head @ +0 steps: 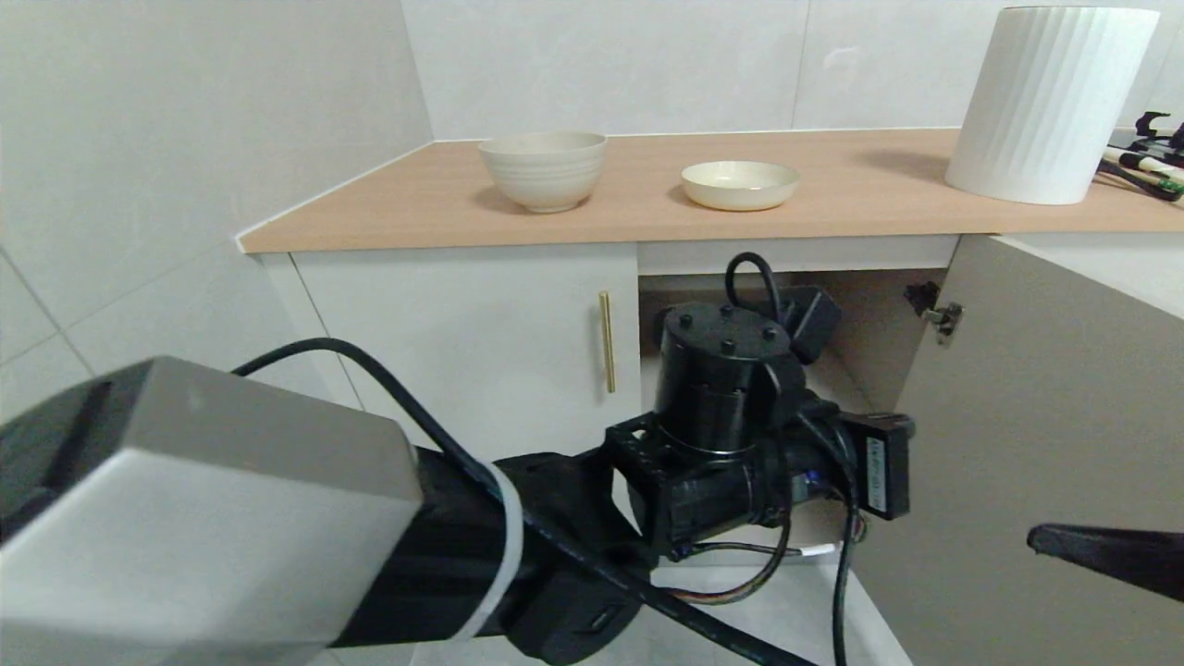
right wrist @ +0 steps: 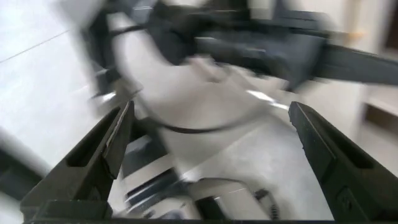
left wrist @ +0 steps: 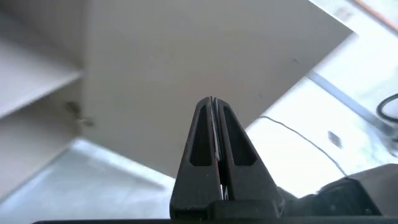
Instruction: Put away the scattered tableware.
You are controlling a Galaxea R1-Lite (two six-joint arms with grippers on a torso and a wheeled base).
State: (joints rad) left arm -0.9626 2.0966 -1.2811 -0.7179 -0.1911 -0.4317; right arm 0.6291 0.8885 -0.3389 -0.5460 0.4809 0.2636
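A wooden surface (head: 860, 199) is observed above a white cabinet (head: 462, 314), set into a tiled corner. Two pieces of tableware are recorded on it: a cream ribbed bowl (head: 543, 169) toward the left end, standing upright, and a shallow cream dish (head: 740, 184) near it on the right, the two apart and not touching. Further right on the same surface a tall white ribbed container (head: 1050, 102) is noted. Some utensils (head: 1147, 171) lie at the far right edge, too small to be identified.

Below the surface, the left cabinet door is found closed, with a vertical brass handle (head: 606, 340) at its inner edge. The right door (head: 1045, 416) is found swung open, its hinge (head: 939, 314) exposed at the top of the opening.

The left arm (head: 721, 416) is seen stretched across the foreground, its wrist in front of the open compartment. The left gripper (left wrist: 212, 109) is recorded with its fingers pressed together and nothing held between them. The open door lies just beyond it and a cabinet shelf (left wrist: 37, 81) to one side.

The right gripper (right wrist: 211, 107) is recorded spread wide and holding nothing. The scene beyond it is heavily blurred and cannot be made out.
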